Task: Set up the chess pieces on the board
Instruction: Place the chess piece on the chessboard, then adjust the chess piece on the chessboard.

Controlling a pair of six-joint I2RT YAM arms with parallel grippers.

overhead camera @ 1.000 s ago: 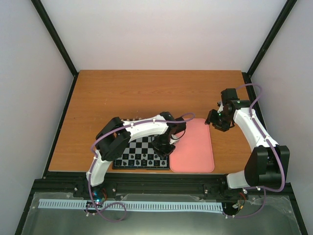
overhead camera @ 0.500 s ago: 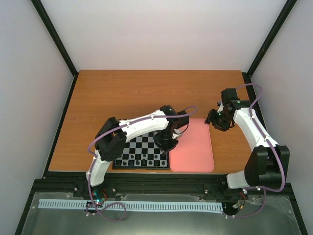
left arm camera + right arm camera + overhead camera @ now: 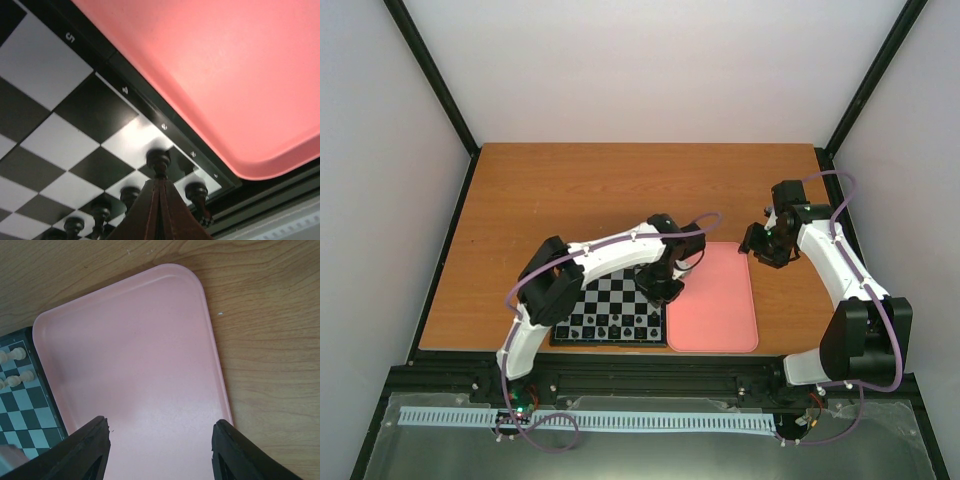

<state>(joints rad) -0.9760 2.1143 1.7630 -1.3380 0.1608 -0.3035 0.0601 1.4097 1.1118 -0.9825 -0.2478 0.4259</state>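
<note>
From above, the square board lies flat on the wooden table, its right edge touching a smooth pink tray with rounded corners. The black pieces stand in rows along its near edge. The left pincer hangs over the board's right side and the right pincer is beside the tray's far corner.

In the left wrist view, the reddish-brown fingers are pressed together. Small turned black pieces stand upright just past the tips, long axis vertical, on glossy checks.

In the right wrist view, the black fingers gape wide over the tray. Cream pieces show at the board's edge.
</note>
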